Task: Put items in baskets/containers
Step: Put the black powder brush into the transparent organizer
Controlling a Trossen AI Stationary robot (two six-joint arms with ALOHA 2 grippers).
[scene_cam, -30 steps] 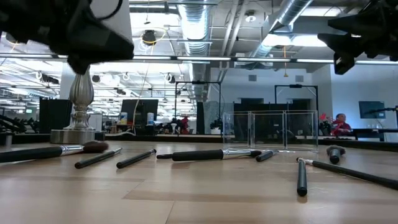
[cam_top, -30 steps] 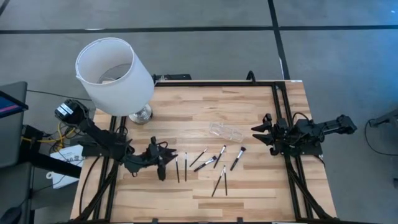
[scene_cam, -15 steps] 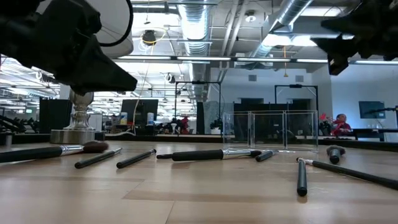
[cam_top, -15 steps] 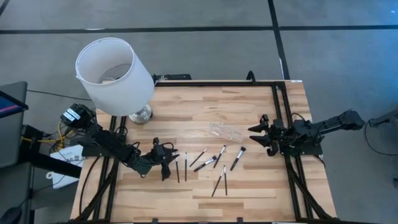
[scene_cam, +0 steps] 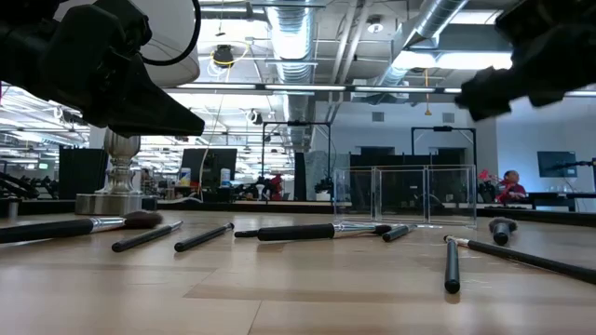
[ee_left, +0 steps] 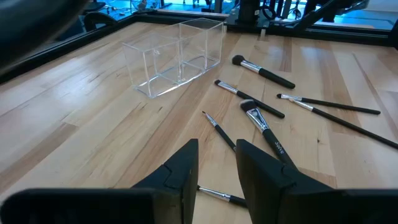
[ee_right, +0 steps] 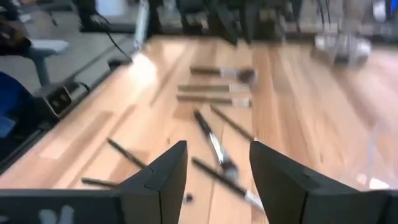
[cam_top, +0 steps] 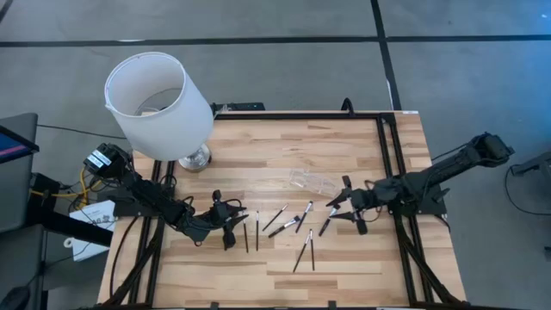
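Several thin black makeup brushes (cam_top: 293, 228) lie flat and scattered on the wooden table, between the two arms. The clear plastic tray (cam_top: 312, 181) stands just beyond them toward the far edge and also shows in the left wrist view (ee_left: 174, 53). My left gripper (cam_top: 234, 226) hovers open with a narrow gap at the left end of the brush row; one thin brush (ee_left: 219, 132) lies ahead between its fingers. My right gripper (cam_top: 343, 209) is partly open above the table, beside the wide-headed brush (cam_top: 329, 220), with brushes (ee_right: 214, 146) ahead of it.
A big white lampshade (cam_top: 159, 99) on a metal base (cam_top: 195, 158) stands at the far left corner of the table. Black frame rails (cam_top: 389, 164) run along the table's right side. Bare wood lies near the front edge (cam_top: 284, 280).
My right arm has reached out toward the table's left and somewhat nearer, bringing its open gripper from the right rail up to the brushes. My left gripper has moved down a little, with hardly any shift sideways. No brush has moved.
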